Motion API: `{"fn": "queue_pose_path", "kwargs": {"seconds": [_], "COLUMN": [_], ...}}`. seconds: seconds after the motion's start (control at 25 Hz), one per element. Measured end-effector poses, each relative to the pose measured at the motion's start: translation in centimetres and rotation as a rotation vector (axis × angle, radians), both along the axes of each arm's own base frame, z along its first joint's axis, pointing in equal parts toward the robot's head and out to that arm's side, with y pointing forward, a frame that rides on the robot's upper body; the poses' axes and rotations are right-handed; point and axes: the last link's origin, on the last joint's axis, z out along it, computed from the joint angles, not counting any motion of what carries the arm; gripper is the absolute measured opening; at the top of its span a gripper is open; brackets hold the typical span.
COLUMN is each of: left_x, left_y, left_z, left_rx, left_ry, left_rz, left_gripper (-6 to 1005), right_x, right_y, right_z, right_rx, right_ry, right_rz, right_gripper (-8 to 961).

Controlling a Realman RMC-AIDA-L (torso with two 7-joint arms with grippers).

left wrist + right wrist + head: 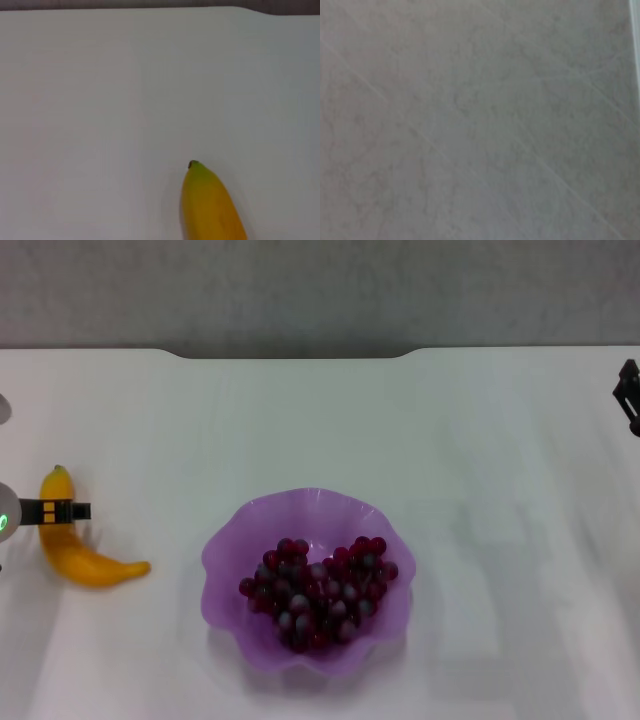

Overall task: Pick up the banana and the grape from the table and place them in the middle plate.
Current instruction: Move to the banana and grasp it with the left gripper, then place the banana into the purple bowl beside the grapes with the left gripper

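One arm on the left was mostly cut off. Its left gripper (68,510) sat across the banana (82,558), but its grip was hard to tell. The grape (318,592) lay in the middle plate (228,545) on the white table (400,420). The right gripper (629,395) was cut off by the far right edge, below a grey wall (320,290).

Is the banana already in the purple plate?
No, the banana lies on the table left of the middle plate, which holds only the grape.

Left gripper (62,510) low at the left edge of the head view, one dark finger showing, pointing inward. Right gripper (628,395) parked high at the right edge.
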Motion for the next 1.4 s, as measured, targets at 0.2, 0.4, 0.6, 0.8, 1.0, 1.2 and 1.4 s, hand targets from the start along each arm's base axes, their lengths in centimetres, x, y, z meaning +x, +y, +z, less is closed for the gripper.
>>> {"fn": "queue_pose_path", "kwargs": {"seconds": [0.2,0.4,0.6,0.8,1.0,1.2,1.4], "left_x": [-0.3,0.2,0.3,0.7,1.9,3.7,5.4], "left_y": [-0.2,-0.1,0.0,0.1,0.7,1.0,0.9], "left_z": [-0.3,-0.8,-0.9,-1.0,-0.3,1.0,2.3], "left_rx": [-0.011,-0.031,-0.039,-0.052,-0.056,-0.058,-0.091], "left_ry": [0.003,0.014,0.021,0.035,0.049,0.067,0.091], "left_rz": [0.008,-0.008,-0.014,-0.032,-0.069,-0.12,-0.162], "left_gripper": [852,785,652,482,484,485,486], "right_x": [-0.2,-0.2,-0.2,0.0,0.3,0.4,0.6], "right_y": [0.0,0.0,0.0,0.0,-0.3,-0.4,-0.5], "right_z": [0.0,0.0,0.0,0.0,0.0,0.0,0.1], "right_rx": [0.001,0.001,0.001,0.001,0.002,0.002,0.002], "right_ry": [0.006,0.006,0.006,0.003,0.004,0.004,0.002], "right_rz": [0.004,0.004,0.004,0.001,-0.007,-0.01,-0.015], "right_gripper": [819,819,819,819,819,819,819]}}
